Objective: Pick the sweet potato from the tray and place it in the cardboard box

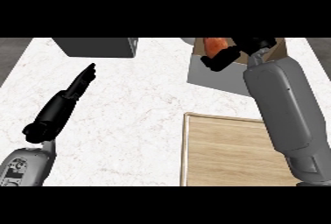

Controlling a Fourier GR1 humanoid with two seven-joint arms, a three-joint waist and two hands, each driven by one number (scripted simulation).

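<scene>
The right hand (234, 51) is curled round the sweet potato (216, 44), holding it over the open cardboard box (216, 75) at the far right of the counter (129, 113). The sweet potato shows as an orange-red, rounded lump, partly hidden by the black fingers. Its grey forearm runs down across the wooden tray (223, 151), which lies near the view's lower edge, just in front of the box. The left hand (68, 98) rests at the left over the white marbled counter, fingers straight. A dark grey block (97, 47) sits at the counter's far edge.
</scene>
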